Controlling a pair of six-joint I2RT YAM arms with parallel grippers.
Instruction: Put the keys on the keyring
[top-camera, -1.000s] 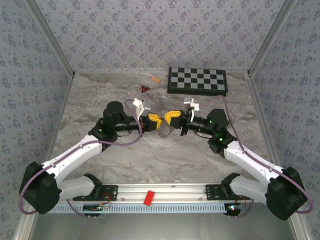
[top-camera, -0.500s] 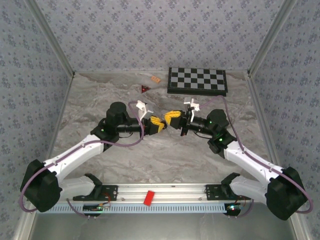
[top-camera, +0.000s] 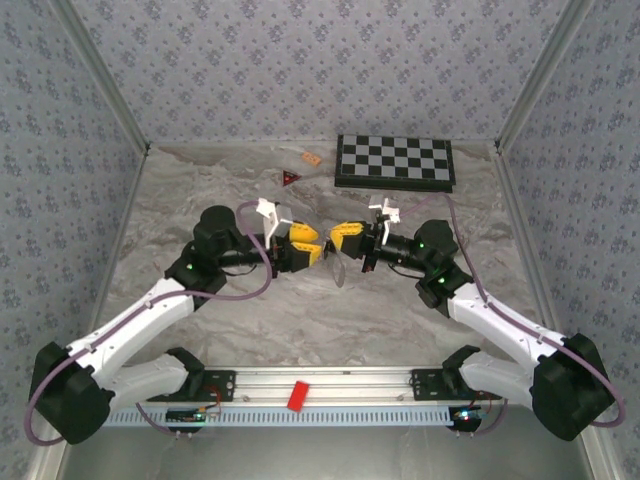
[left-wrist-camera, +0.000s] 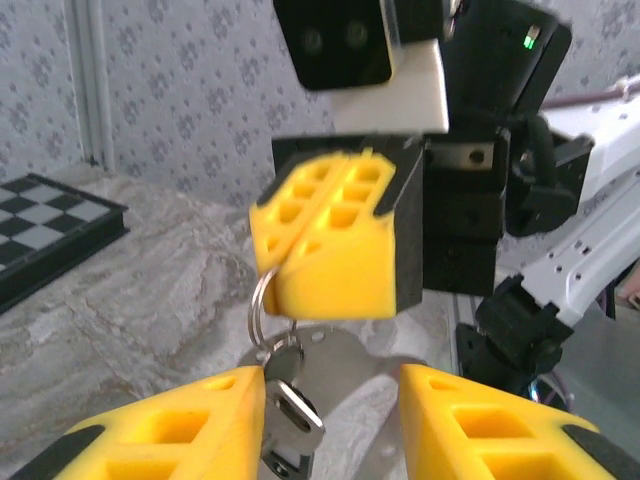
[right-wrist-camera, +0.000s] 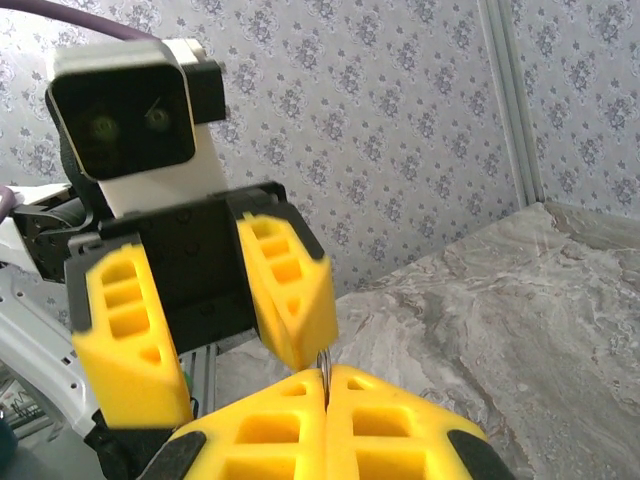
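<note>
Keyring (left-wrist-camera: 256, 308) with keys (left-wrist-camera: 292, 400) under right pincer (left-wrist-camera: 283, 266), left wrist view

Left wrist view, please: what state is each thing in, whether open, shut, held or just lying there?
right pincer: shut on the keyring.
left pincer: open, gripping nothing.
keyring: held up off the table, hanging from the right pincer.
key: dangling below the keyring.
chessboard: lying flat at the back of the table.
</note>
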